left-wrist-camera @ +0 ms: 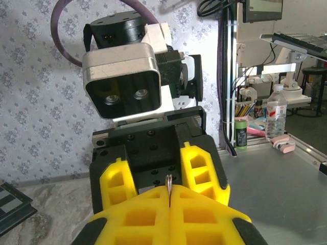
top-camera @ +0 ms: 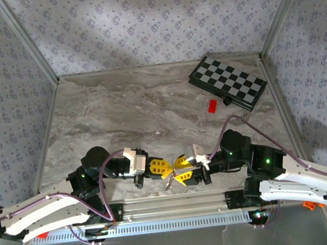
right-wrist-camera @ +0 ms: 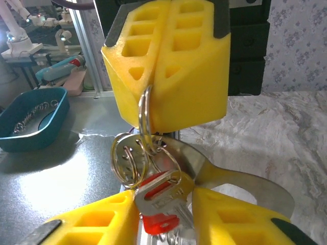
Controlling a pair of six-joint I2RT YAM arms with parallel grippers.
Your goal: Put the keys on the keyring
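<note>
Grippers (top-camera: 159, 167) and (top-camera: 184, 169) meet nose to nose at near table edge, keys (top-camera: 171, 180) hanging between. Open tabletop (top-camera: 127, 111) beyond; chessboard (top-camera: 228, 83) and red block (top-camera: 213, 106) obstruct far right corner.

Marble table (top-camera: 121, 112): chessboard (top-camera: 228, 82), red piece (top-camera: 212, 106)

Both grippers wear bright yellow foam pads: the left gripper (top-camera: 163, 168) at seven o'clock of the table centre, the right gripper (top-camera: 182, 168) at five. The keyring (right-wrist-camera: 144, 122) is shiny silver. The key (right-wrist-camera: 166, 196) is silver with a red head. The table (top-camera: 121, 109) is grey-beige marble with darker veining. A black-and-white checkerboard (top-camera: 228, 82) lies at two o'clock, a small red block (top-camera: 212, 106) beside it. The walls (top-camera: 141, 19) show grey floral wallpaper.
</note>
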